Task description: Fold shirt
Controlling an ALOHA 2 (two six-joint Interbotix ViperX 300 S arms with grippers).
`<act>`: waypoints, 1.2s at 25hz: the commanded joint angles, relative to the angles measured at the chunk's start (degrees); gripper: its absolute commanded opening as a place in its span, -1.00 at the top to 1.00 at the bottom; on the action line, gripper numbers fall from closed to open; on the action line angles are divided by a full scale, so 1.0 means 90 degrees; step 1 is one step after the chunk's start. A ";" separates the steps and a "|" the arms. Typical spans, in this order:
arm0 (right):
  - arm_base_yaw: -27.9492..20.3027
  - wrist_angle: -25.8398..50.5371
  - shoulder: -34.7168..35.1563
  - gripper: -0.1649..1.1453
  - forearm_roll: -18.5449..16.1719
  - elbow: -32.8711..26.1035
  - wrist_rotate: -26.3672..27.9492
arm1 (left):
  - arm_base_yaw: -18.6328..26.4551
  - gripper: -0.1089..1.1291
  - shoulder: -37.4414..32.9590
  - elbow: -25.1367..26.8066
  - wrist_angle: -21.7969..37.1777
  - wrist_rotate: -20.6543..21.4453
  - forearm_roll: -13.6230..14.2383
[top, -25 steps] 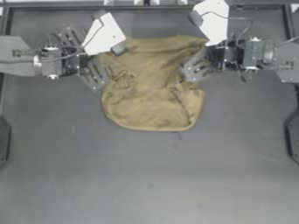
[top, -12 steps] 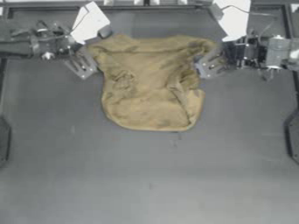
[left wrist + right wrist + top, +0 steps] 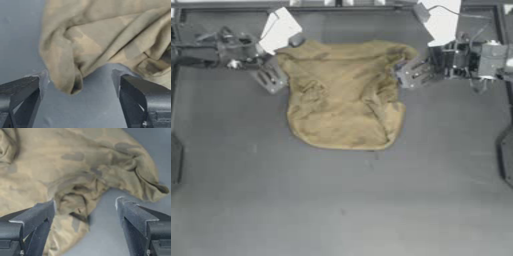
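The table (image 3: 338, 200) is a dark grey, matte surface with a raised frame along its far edge and dark fittings at both side edges. The shirt (image 3: 343, 95) lies crumpled in the far centre of the table, wider at the far end and rounded at the near end.

The left gripper (image 3: 270, 77) sits just beside the shirt's far-left corner. The right gripper (image 3: 413, 74) sits just beside the far-right corner. Both sets of jaws stand apart and hold nothing.

The wrist views add detail that the top view lacks. The left wrist view shows a drooping fold of cloth resting on the table between the spread jaws, and faint camouflage patches. The right wrist view shows a bunched, wrinkled edge in front of its jaws.

Compared with half a second ago, both grippers have barely moved. The shirt's outline is nearly unchanged.
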 commanded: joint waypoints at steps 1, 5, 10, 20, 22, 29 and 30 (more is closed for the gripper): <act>-0.0010 -0.0039 -0.0166 -0.76 -0.0029 -0.0107 0.0000 | 0.0146 -0.76 -0.0068 -0.0127 -0.0098 0.0244 -0.0283; -0.0010 -0.0098 -0.0156 -0.76 -0.0029 -0.0107 0.0010 | 0.0273 -0.53 0.0000 -0.0137 -0.0117 0.0410 -0.0312; -0.0010 -0.0176 -0.0166 -0.76 -0.0029 -0.0117 0.0010 | 0.0381 -0.32 0.0146 -0.0137 -0.0205 0.0469 -0.0303; -0.0010 -0.0273 -0.0283 -0.75 -0.0029 -0.0137 0.0020 | 0.0420 0.12 0.0430 -0.0332 -0.0225 0.0547 -0.0303; 0.0000 -0.0273 -0.0303 -0.75 -0.0029 -0.0137 0.0020 | 0.0420 0.49 0.0410 -0.0352 -0.0225 0.0576 -0.0293; 0.0029 -0.0430 -0.0293 -0.75 -0.0020 -0.0107 0.0020 | 0.0293 0.72 0.0352 -0.0410 -0.0166 0.0771 -0.0264; 0.0029 -0.0439 -0.0293 -0.75 0.0000 -0.0098 0.0020 | 0.0264 0.72 0.0313 -0.0449 -0.0137 0.0781 -0.0254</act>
